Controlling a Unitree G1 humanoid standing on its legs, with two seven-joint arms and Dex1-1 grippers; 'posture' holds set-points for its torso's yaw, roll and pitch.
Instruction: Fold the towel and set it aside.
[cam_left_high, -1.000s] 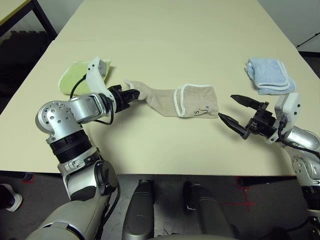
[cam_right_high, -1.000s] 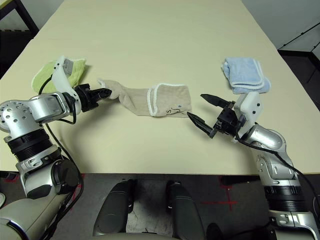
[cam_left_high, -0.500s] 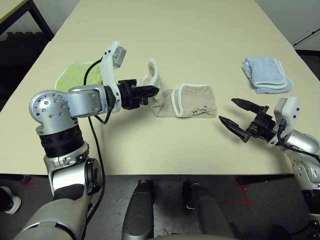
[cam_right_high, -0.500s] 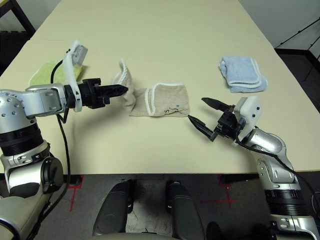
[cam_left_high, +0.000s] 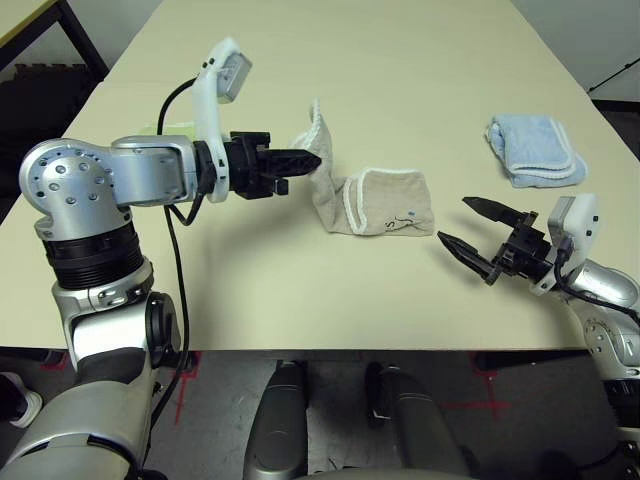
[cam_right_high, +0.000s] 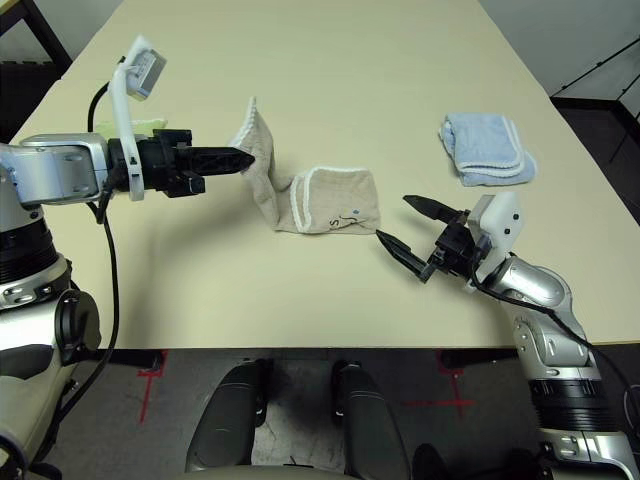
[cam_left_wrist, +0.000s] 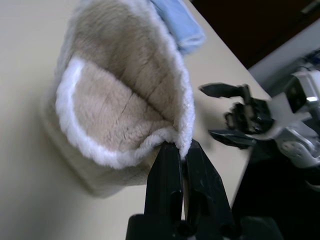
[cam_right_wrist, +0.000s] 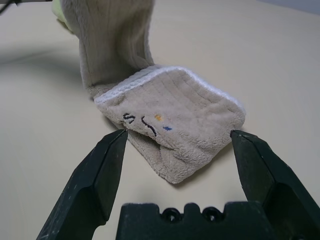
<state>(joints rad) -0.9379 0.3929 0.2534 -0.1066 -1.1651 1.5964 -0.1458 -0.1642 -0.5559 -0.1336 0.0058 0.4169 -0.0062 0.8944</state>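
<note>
- 1 towel (cam_left_high: 375, 200) matters here: beige terry cloth with white trim, its right half lying doubled on the table (cam_left_high: 400, 70), its left end lifted off the surface in a drooping strip.
- 2 black fingers of the left gripper (cam_left_high: 312, 160) are pressed together on that raised end, pinching the white-trimmed edge right at a corner, as the left wrist view shows (cam_left_wrist: 175, 145).
- Soft and limp, by the look of it: the lifted part sags and curls instead of holding flat, so it should be light but floppy, and it will fold wherever it is unsupported.
- Plush pile probably grips well between the fingers, so slipping seems unlikely; nothing about it looks fragile.
- Taking hold at the trimmed hem or a corner looks best, since the edge is firmer and thin enough to pinch; the doubled part near the small dark logo (cam_right_wrist: 145, 124) is thicker.
- Spread wide and holding nothing, the right gripper (cam_left_high: 472, 228) hovers just beside the towel's right edge, with the folded end lying between its 2 fingers in the right wrist view.
- 1 light blue folded towel (cam_left_high: 535, 150) sits well apart on the right, and a light green one (cam_right_high: 140, 126) shows behind the left arm.
- Neither lies in the path of the fold; the bare tabletop between them leaves room to set the towel aside.
</note>
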